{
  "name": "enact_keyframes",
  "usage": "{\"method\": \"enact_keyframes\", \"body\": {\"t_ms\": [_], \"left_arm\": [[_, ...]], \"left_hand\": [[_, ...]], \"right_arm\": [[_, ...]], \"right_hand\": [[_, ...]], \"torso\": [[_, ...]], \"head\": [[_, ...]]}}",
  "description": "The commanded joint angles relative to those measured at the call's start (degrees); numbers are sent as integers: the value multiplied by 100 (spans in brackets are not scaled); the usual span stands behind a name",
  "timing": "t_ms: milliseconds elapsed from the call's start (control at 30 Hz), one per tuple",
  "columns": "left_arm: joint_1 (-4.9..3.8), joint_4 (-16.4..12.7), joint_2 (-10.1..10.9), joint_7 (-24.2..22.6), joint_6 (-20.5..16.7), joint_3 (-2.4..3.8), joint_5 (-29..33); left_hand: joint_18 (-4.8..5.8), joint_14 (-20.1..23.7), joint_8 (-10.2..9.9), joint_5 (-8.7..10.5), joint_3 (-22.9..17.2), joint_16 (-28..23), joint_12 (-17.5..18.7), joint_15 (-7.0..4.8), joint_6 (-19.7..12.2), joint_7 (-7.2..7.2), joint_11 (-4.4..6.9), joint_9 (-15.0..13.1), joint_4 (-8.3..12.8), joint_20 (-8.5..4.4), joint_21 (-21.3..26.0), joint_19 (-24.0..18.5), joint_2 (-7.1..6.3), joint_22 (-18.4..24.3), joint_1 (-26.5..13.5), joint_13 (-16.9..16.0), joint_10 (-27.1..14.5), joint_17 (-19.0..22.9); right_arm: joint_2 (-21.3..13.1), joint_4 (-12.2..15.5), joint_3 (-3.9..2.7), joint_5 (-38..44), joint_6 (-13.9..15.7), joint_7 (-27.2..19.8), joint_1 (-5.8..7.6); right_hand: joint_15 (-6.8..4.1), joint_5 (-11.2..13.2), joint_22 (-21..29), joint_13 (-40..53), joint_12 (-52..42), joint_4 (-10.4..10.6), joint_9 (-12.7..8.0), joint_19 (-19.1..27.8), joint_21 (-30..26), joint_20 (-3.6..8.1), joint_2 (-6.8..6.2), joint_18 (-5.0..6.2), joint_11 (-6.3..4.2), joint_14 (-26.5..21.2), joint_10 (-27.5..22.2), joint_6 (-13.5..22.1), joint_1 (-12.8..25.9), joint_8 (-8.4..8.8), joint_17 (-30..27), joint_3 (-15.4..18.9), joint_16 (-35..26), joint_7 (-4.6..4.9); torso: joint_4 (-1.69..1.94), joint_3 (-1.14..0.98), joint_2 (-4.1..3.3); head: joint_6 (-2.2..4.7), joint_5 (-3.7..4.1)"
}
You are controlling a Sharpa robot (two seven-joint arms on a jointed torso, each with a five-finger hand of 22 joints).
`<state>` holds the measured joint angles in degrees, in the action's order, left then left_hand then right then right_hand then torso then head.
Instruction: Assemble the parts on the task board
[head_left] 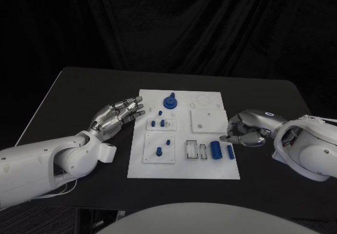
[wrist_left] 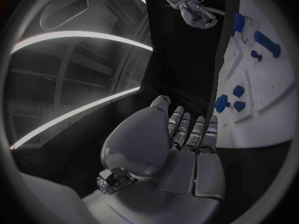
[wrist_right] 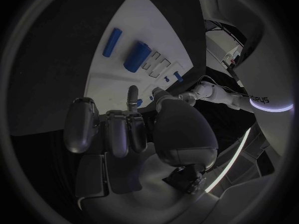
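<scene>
Fingers of our right hand (head_left: 246, 132) curl inward on nothing beside the white task board (head_left: 184, 168); left hand (head_left: 118, 116) lies open, fingers apart. Two blue cylinders (head_left: 216, 150) lie at five o'clock; we judge reaching comes next.

Matt white task board (head_left: 211, 168), smooth blue plastic-looking parts (head_left: 216, 150), matt black table (head_left: 84, 92).

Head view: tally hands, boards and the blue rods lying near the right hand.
Hands: 2, the left hand and the right hand.
Task board: 1.
Blue rods: 2, the thick blue rod and the thin blue rod.
Total: 5.
</scene>
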<state>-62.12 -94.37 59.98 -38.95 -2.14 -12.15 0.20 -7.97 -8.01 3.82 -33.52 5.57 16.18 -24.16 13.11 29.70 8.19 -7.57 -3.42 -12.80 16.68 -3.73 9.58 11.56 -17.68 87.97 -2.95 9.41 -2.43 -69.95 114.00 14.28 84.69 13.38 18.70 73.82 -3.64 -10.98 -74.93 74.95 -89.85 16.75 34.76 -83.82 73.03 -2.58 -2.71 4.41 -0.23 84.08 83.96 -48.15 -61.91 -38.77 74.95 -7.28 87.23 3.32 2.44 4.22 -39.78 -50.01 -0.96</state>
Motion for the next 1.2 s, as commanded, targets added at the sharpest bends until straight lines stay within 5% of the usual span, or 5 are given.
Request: {"method": "enact_keyframes", "body": {"t_ms": [33,400,667,1200], "left_arm": [[7,-15,-17,-214,5,4,53],[7,0,-39,-210,30,4,53],[7,21,-60,-206,58,4,53],[17,41,-19,-185,92,4,53]], "left_hand": [[58,-17,30,-29,-39,26,-23,1,47,1,-14,-6,5,0,-35,35,9,-6,60,-8,12,-8],[60,-15,30,-35,-74,28,-19,0,37,8,-23,-3,9,0,-36,37,30,-4,66,-7,11,-7],[60,-15,29,-36,-82,30,-20,1,35,9,-25,-2,10,0,-35,36,34,0,67,-6,12,-7],[63,-8,25,-35,-113,28,-9,2,16,14,-32,2,16,0,-34,34,45,5,73,-4,3,-6]], "right_arm": [[69,-10,-1,32,-341,801,-67],[385,-206,-2,241,-449,1052,-267],[562,-355,-2,269,-580,1111,-375],[878,-622,-3,273,-487,1084,-565]], "right_hand": [[-51,96,-1121,1505,-15,12,166,-143,237,33,-25,-142,-58,529,604,27,210,-157,1326,-40,144,-44],[-83,381,-1171,1505,-15,6,295,-205,481,70,-1,-181,-95,592,604,26,412,-233,1505,-137,277,-77],[-93,734,-1176,1505,-15,12,334,-202,544,82,149,-187,-103,592,604,-2,759,-205,1505,-136,277,-86],[-98,796,-1175,1505,-15,10,342,-196,556,85,207,-186,-110,592,604,-53,910,-193,1505,-101,277,-94]], "torso": [[7,4,-1],[-1,-5,-6],[-1,-1,-2],[-2,-4,-1]], "head": [[1,37],[1,41],[1,45],[1,16]]}}
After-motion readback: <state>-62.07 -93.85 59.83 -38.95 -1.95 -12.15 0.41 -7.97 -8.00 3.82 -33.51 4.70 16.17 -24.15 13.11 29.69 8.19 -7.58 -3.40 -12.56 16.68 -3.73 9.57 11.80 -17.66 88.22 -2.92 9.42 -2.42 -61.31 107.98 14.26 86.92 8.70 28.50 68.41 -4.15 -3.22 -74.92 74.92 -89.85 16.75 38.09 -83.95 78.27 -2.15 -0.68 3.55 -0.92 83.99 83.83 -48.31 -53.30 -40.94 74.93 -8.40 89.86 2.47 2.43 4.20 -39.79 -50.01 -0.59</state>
